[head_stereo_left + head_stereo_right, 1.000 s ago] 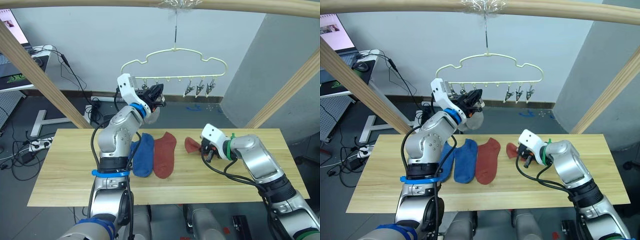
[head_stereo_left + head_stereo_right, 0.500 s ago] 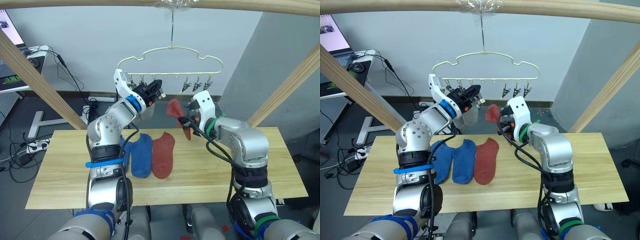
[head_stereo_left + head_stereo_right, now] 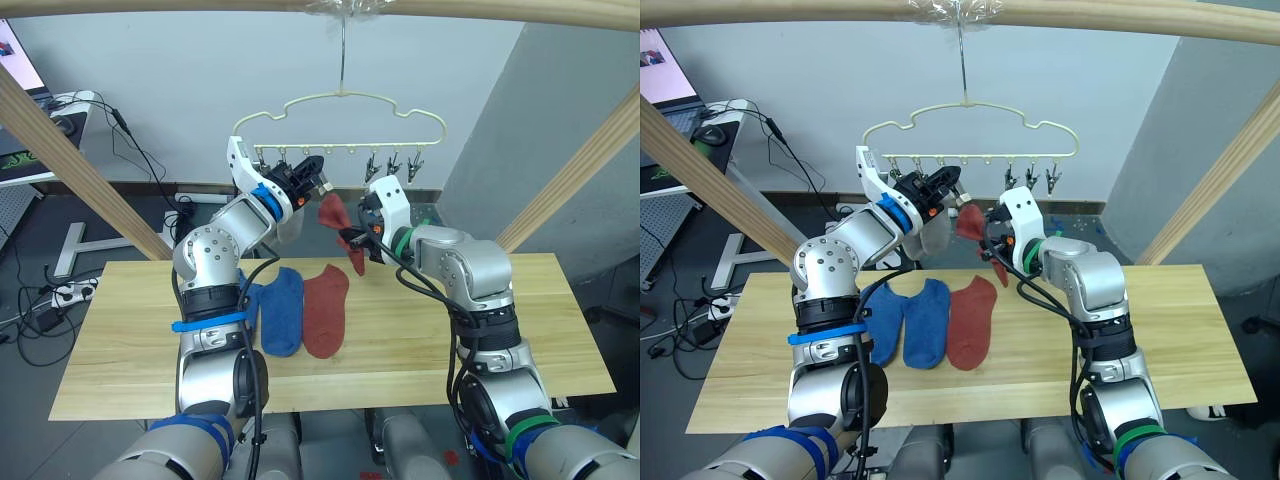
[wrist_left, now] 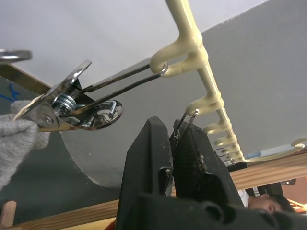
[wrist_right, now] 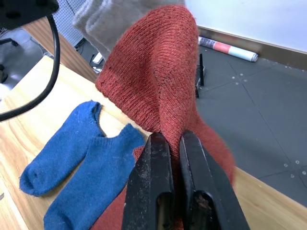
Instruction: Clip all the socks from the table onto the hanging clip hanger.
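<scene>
The pale-yellow clip hanger (image 3: 345,100) hangs from the top pole, with a row of metal clips (image 3: 394,166) below it. My left gripper (image 3: 318,185) is raised to that row and is shut on one clip (image 4: 188,120). A grey sock (image 3: 936,236) hangs from a neighbouring clip. My right gripper (image 3: 355,240) is shut on a rust-red sock (image 3: 335,215) and holds it in the air just right of the left gripper. On the table (image 3: 450,340) lie two blue socks (image 3: 283,308) and another rust-red sock (image 3: 326,310), side by side.
Slanted wooden poles (image 3: 70,150) frame the scene on both sides, and a horizontal pole runs across the top. A desk with a monitor (image 3: 20,90) and floor cables stands at the far left. Part of a person (image 4: 261,206) shows low in the left wrist view.
My right gripper has lifted the rust-red sock off the table and carried it up and left, close to the left gripper. The left gripper has stayed at the clips.
</scene>
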You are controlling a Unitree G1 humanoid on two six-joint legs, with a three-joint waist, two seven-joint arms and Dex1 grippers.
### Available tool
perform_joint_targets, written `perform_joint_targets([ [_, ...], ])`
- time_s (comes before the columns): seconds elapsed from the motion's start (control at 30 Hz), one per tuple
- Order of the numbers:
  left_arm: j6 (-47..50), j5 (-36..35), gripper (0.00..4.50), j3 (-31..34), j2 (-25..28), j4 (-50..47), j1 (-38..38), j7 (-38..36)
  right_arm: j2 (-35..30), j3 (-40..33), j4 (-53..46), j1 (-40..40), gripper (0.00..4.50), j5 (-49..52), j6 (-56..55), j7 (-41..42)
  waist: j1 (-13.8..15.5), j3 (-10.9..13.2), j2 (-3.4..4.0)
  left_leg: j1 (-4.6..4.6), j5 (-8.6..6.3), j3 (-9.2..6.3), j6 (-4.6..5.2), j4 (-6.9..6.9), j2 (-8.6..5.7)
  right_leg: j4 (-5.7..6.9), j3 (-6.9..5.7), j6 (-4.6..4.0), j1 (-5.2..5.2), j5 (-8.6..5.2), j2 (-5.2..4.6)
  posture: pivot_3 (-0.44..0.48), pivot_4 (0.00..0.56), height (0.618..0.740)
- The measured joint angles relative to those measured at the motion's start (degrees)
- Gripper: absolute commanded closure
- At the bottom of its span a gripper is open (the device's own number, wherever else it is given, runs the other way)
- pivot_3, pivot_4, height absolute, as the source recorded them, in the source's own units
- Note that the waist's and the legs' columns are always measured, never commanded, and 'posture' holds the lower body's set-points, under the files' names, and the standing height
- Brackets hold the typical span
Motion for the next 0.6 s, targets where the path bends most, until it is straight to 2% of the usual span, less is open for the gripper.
perform_joint_targets([
  [0.6, -0.4, 0.0, 4.39, -1.3, 0.9, -1.3, 1.5, -1.1, -4.1, 0.8, -2.5, -1.6, 4.46, 6.5, 2.1, -0.4, 0.0, 0.0, 0.00, -0.01, -0.01, 0.00, -0.01, 0.00, 0.00, 0.01, 0.00, 0.00, 0.00, 0.00, 0.00, -0.056, 0.227, 0.740],
])
